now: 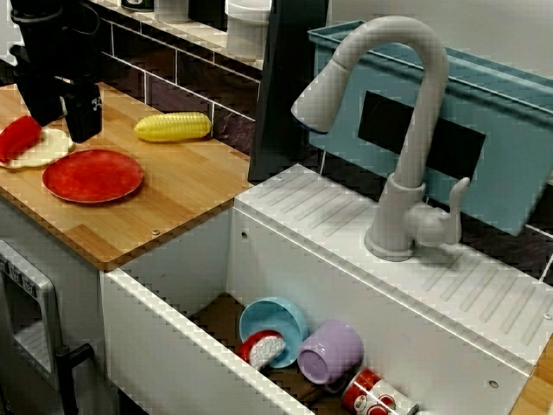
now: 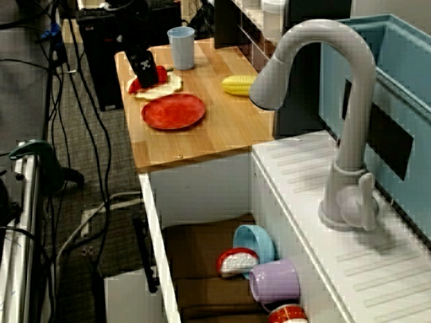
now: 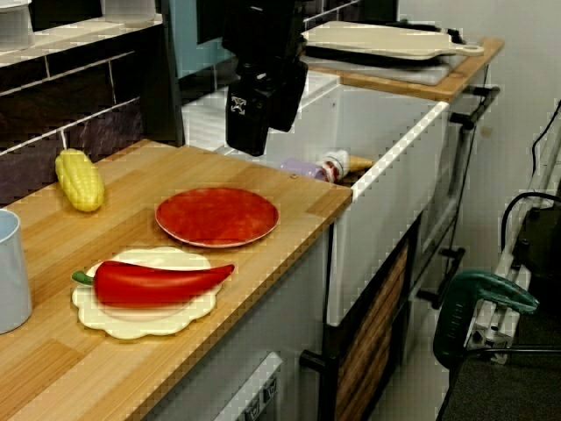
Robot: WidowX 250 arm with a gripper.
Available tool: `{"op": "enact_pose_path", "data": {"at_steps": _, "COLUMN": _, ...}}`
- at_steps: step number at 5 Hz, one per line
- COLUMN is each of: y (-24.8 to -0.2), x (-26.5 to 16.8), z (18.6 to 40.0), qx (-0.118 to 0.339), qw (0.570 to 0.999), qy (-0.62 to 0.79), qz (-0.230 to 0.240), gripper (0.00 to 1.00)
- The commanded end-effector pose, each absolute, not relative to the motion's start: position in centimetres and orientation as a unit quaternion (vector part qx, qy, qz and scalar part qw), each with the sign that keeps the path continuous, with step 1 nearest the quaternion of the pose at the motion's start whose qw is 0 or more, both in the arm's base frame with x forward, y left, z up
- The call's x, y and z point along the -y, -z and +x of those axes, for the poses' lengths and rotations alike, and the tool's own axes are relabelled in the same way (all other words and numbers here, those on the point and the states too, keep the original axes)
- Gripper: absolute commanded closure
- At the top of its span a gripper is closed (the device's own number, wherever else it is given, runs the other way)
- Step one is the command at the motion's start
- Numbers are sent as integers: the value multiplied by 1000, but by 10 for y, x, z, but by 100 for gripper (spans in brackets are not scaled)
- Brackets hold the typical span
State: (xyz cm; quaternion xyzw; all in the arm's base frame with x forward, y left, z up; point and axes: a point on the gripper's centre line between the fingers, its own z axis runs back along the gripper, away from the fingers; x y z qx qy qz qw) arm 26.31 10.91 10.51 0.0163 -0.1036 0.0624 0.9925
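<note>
"While the gripper (image 1: 73, 117) hangs at the upper left of the view over the sink, what lies nearest it?"

"A red plate, left of centre in the view along the counter."

"Fingers?"

"Can't tell; they read as one dark block."

"Room?"

"Red pepper on a cream plate just beside, corn (image 3: 79, 180) behind, blue cup (image 3: 10, 272) at the left edge. The counter (image 3: 302, 195) drops off just past the cream plate."

Glossy plastic pepper (image 3: 162, 282), smooth matt wooden counter (image 3: 131, 180)
</note>
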Motion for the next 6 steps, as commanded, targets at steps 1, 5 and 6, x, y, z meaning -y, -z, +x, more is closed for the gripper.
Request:
{"op": "enact_pose_path", "data": {"at_steps": 1, "y": -113, "x": -154, "z": 256, "qx": 119, "qw": 983, "qy": -135, "qz": 32, "gripper": 0}}
{"op": "enact_pose_path", "data": {"at_steps": 5, "y": -92, "x": -202, "z": 246, "qx": 137, "qw": 969, "qy": -203, "qz": 34, "gripper": 0}}
{"op": "enact_pose_path", "data": {"at_steps": 6, "y": -90, "x": -209, "z": 250, "qx": 135, "qw": 968, "qy": -207, "qz": 34, "gripper": 0}}
